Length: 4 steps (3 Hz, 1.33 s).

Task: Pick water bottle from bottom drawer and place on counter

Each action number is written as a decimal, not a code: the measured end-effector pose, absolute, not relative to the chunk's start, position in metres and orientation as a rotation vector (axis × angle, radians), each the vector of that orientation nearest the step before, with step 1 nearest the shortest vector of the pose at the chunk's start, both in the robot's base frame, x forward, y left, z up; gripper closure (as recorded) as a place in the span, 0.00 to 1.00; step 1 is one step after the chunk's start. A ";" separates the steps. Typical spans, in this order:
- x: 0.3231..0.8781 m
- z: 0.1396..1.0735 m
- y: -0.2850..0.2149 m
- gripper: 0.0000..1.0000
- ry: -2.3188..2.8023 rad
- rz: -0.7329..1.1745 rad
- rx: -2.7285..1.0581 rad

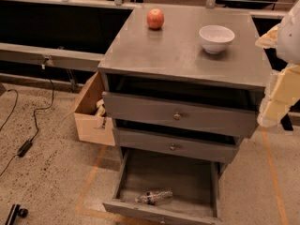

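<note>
The water bottle lies on its side near the front of the open bottom drawer, white cap pointing left. The two upper drawers with round knobs sit slightly pulled out above it. The grey counter tops the cabinet. My gripper shows as a pale cream shape at the right edge of the view, beside the counter's right side and well above the bottle. It holds nothing that I can see.
A red apple sits at the counter's back left and a white bowl at its back right. An open cardboard box stands left of the cabinet. Cables run over the floor at left.
</note>
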<state>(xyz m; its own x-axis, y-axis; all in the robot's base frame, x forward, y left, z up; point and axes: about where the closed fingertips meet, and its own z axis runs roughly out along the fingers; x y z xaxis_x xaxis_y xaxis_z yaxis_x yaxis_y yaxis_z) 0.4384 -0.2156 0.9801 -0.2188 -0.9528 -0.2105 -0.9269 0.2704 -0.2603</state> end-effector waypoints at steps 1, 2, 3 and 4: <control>0.439 0.978 -0.216 0.00 2.220 -0.111 -1.717; 0.451 0.938 -0.213 0.00 2.197 -0.102 -1.715; 0.457 0.872 -0.204 0.00 2.104 -0.071 -1.803; 0.455 0.815 -0.194 0.00 1.935 -0.097 -1.945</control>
